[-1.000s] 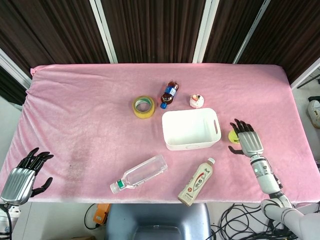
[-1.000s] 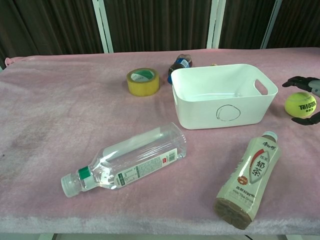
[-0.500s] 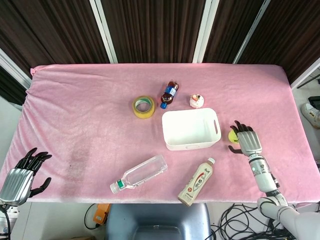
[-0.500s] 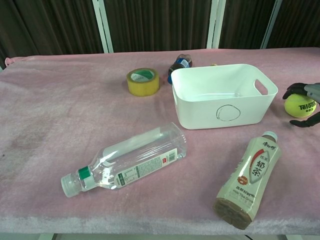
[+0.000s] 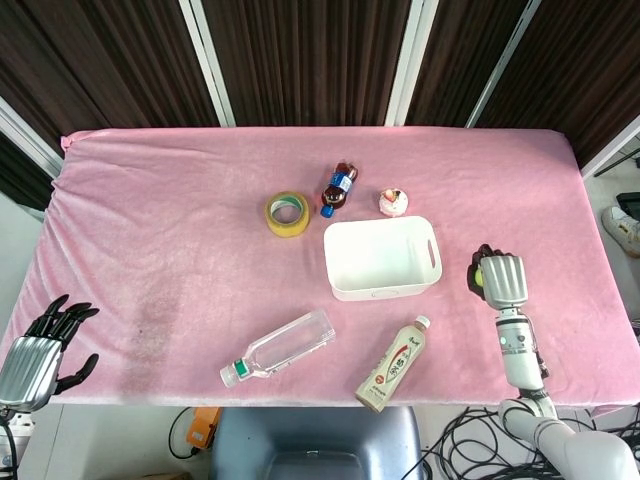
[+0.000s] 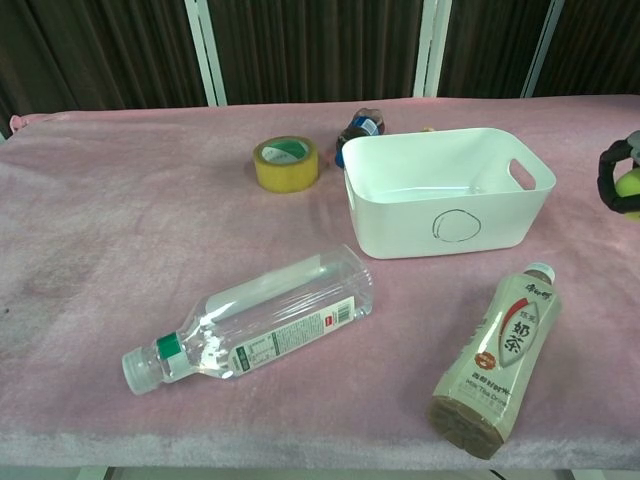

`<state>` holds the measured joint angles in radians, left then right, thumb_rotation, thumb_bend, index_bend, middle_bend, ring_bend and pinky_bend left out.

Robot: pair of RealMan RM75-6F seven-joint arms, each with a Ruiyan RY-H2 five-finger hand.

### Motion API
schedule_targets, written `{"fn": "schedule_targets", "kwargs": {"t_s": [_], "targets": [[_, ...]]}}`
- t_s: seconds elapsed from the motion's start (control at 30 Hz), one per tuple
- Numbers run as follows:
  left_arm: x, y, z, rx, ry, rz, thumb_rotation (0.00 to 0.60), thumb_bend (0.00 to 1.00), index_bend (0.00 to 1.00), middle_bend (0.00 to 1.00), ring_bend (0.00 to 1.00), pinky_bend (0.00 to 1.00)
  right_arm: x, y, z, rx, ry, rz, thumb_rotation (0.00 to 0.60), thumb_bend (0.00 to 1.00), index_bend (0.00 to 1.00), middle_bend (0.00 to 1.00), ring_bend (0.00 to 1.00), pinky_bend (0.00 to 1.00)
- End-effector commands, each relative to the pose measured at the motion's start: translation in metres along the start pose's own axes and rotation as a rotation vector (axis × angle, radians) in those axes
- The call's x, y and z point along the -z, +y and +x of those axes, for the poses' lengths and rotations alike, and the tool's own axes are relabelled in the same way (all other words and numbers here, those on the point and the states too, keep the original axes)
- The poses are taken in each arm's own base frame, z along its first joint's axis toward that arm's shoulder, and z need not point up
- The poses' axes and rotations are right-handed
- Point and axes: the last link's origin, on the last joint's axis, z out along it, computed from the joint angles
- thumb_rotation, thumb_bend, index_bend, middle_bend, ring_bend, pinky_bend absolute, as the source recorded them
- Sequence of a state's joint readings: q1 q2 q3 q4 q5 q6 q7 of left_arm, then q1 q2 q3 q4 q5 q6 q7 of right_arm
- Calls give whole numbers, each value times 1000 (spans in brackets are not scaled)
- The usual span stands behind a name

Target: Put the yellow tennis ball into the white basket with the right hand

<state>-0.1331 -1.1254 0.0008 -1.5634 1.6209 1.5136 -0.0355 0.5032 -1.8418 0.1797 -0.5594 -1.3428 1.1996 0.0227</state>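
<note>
Right hand (image 5: 497,279) wrapped fingers around tennis ball (image 5: 479,278), just right of white basket (image 5: 383,291). Ball looked light, springy, fuzzy, unlikely to slip; best cupped around middle. Left hand (image 5: 38,350) empty, fingers spread, at table's near-left edge.

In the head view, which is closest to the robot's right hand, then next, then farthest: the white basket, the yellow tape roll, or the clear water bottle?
From the right hand:
1. White basket, just to its left.
2. Clear water bottle, lying near the front edge.
3. Yellow tape roll, farther back and left.
The last two are fairly close.
</note>
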Motion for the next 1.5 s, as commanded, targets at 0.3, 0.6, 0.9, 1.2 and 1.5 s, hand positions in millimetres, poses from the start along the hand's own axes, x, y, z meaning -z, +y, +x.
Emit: {"fn": "schedule_targets", "kwargs": {"t_s": [0.3, 0.6, 0.9, 1.2, 1.5], "targets": [[0, 0, -1, -4, -5, -1, 600, 314, 235, 202, 67, 262, 15, -47, 57, -170, 318, 145, 600, 795, 860, 513, 622, 764], [0, 1, -1, -2, -4, -3, 600, 312, 234, 202, 67, 262, -35, -107, 62, -190, 296, 269, 600, 738, 738, 499, 549, 688], [1, -1, 1, 7, 3, -2, 600, 313, 234, 202, 67, 262, -34, -128, 45, -266, 69, 336, 600, 225, 6, 0, 0, 129], [2, -1, 1, 5, 3, -1, 600, 312, 235, 202, 67, 262, 26, -97, 50, -277, 64, 342, 600, 217, 0, 0, 0, 113], [3, 0, 1, 1, 1, -3, 600, 312, 234, 202, 67, 262, 148, -2, 64, -83, -116, 92, 600, 217, 0, 0, 0, 177]]}}
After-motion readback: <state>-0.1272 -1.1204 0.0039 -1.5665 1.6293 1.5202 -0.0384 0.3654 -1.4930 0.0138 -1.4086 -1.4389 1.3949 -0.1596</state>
